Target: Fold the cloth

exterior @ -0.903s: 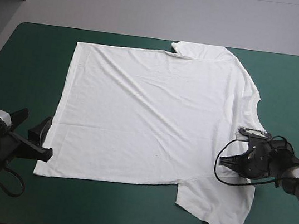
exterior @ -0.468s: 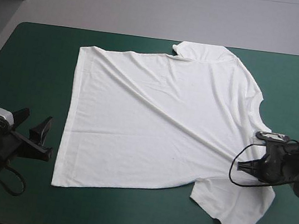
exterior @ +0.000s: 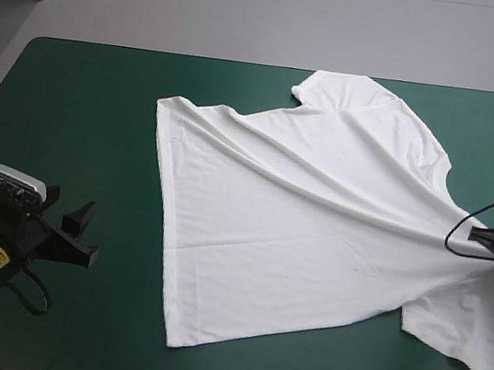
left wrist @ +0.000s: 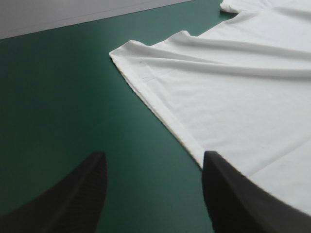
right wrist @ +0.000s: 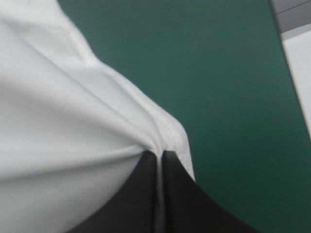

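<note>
The T-shirt lies on the right half of the table's teal-green cover, mostly flat but dragged into long ridges. Its straight hem faces the table's left edge and runs slantwise from a corner toward the far edge to a corner close to the near edge. One short sleeve lies close to the far edge. The other sleeve is spread near the near right corner. The neck opening faces the right edge.

The right gripper sits at the table's right edge, low over the cover, with its black fingers clamped onto a bunch of the T-shirt beside the neck opening. In the right wrist view the two fingers meet in a pointed arch with only a thin strip of white cloth between them. The fabric gathers into tight pleats at the pinch and fans out from it. In the high view, the creases run from this pinch across the shirt toward the far hem corner.

The left gripper hangs over bare cover near the near left corner, its fingers spread wide with nothing between them. It points toward the hem and is apart from the cloth. In the left wrist view the hem edge lies ahead of it, passing closest to one finger.
</note>
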Robot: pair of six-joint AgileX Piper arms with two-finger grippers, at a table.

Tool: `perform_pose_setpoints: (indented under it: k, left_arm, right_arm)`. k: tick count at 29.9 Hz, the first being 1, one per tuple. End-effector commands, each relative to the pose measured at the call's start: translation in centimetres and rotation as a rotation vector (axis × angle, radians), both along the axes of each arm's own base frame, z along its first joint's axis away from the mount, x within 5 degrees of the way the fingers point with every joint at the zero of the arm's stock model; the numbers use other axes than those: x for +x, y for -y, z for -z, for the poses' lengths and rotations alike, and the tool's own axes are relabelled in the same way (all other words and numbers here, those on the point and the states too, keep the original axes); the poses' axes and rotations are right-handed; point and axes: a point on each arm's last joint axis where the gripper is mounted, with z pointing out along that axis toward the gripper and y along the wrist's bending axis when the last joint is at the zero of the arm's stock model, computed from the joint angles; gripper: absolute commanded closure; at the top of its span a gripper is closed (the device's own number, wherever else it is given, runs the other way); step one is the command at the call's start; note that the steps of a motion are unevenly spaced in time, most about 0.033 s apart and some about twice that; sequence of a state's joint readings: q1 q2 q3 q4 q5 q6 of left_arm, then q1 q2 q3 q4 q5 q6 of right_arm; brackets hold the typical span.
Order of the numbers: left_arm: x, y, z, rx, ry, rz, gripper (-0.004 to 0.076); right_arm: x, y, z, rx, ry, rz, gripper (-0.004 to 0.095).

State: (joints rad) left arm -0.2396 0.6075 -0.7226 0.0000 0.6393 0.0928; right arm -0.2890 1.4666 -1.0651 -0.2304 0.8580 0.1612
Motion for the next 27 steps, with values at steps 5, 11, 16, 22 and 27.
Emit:
perform_pose_setpoints:
  k: [5, 11, 16, 22, 27]
  left_arm:
    - [0.3, 0.5, -1.4, -0.024, 0.072, 0.033, 0.03]
    - [0.0, 0.9, -0.8, -0.029, -0.002, 0.074, 0.03]
    - [-0.1, 0.8, -0.5, -0.007, -0.027, 0.07, 0.03]
    - [-0.1, 0.7, -0.6, -0.007, -0.023, 0.069, 0.03]
    - [-0.1, 0.7, -0.6, -0.007, -0.023, 0.069, 0.03]
  right_arm:
    - [4.3, 6.1, -2.4, -0.097, 0.044, 0.094, 0.0923]
    - [7.6, 10.4, -2.0, -0.159, 0.002, 0.149, 0.0923]
    - [9.9, 12.6, -1.8, -0.175, 0.029, 0.173, 0.0923]
    - [11.4, 13.3, -1.5, -0.181, 0.064, 0.17, 0.0914]
    - [11.8, 13.4, -1.3, -0.19, 0.098, 0.17, 0.0527]
